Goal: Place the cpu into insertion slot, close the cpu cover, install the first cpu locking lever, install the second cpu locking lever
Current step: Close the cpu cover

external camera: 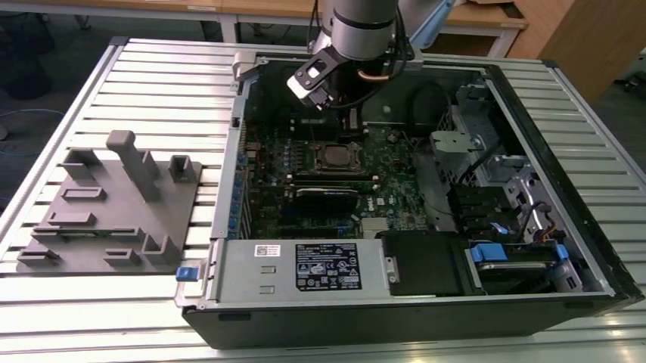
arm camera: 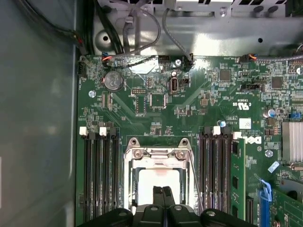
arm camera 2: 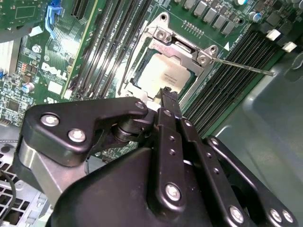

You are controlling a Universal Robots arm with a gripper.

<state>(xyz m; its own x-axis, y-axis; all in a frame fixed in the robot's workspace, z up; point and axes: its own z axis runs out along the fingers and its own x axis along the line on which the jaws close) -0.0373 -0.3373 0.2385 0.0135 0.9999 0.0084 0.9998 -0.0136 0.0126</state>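
Note:
The cpu (arm camera 2: 164,75) lies flat in the insertion slot (external camera: 338,157) on the green motherboard, its pale metal top showing through the cut-out. The silver cpu cover (arm camera 2: 182,49) is down over it, framing the chip (arm camera: 158,182). One thin wire locking lever (arm camera 2: 244,67) sticks out past the socket's corner, and another (arm camera 2: 128,59) runs along the opposite side. My gripper (arm camera 2: 169,93) hovers just above the near edge of the cpu, fingers shut together with nothing between them. It also appears over the socket in the first wrist view (arm camera: 163,190) and in the exterior view (external camera: 352,130).
Black memory slots (arm camera: 99,175) flank the socket on both sides. A grey power supply box with a white label (external camera: 302,265) fills the case's near edge. The case walls (external camera: 565,151) ring the board. A grey fixture block (external camera: 111,204) stands on the slatted table at the exterior view's left.

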